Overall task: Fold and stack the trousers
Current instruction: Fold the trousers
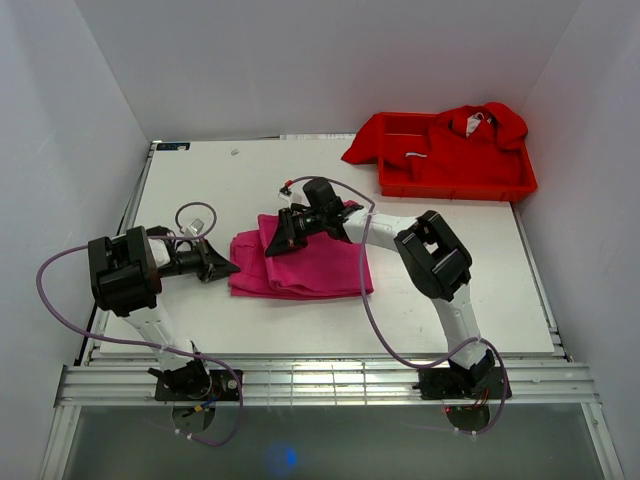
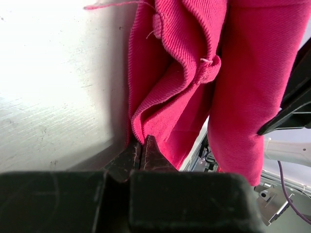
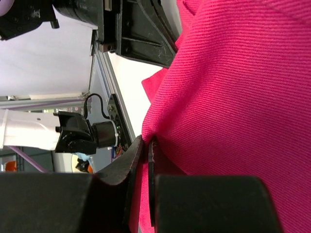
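Magenta-pink ribbed cloth, the trousers (image 1: 310, 268) lie folded into a soft, rumpled, roughly square bundle at the middle of the smooth white table (image 1: 190, 180) (a red plastic tray (image 1: 455, 187) heaped with red clothes (image 1: 470, 135) sits at the far right corner). The left claw (image 2: 141, 148) has its dark fingers pressed together on the bundle's creased left edge. The right claw (image 3: 146, 145), only a sliver between its fingers, nips the cloth at the middle of the upper layer's left edge.
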Controlling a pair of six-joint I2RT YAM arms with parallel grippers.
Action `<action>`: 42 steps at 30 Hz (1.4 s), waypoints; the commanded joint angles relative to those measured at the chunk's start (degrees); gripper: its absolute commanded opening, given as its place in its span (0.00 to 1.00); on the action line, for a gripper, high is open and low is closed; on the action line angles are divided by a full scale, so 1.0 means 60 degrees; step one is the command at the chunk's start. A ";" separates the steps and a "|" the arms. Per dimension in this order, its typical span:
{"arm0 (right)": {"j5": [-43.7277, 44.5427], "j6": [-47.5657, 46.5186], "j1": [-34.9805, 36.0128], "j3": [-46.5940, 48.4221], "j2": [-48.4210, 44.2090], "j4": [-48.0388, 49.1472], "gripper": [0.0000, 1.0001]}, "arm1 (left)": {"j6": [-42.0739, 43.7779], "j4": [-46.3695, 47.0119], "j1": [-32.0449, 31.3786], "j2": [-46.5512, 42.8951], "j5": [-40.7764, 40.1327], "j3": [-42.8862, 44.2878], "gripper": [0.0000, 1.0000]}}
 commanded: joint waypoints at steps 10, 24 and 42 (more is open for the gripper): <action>0.0314 0.1350 0.0509 0.0949 0.0718 0.1071 0.08 | 0.0004 0.0503 -0.0289 0.0030 -0.0691 -0.0636 0.00; 0.0811 0.2273 0.0773 0.1623 0.1187 0.1246 0.08 | -0.0289 0.0810 -0.0523 -0.0249 -0.1029 -0.0988 0.00; 0.1705 0.2449 0.0993 0.2195 0.1847 0.0895 0.08 | -0.0509 0.1001 -0.0802 -0.0600 -0.1717 -0.1208 0.00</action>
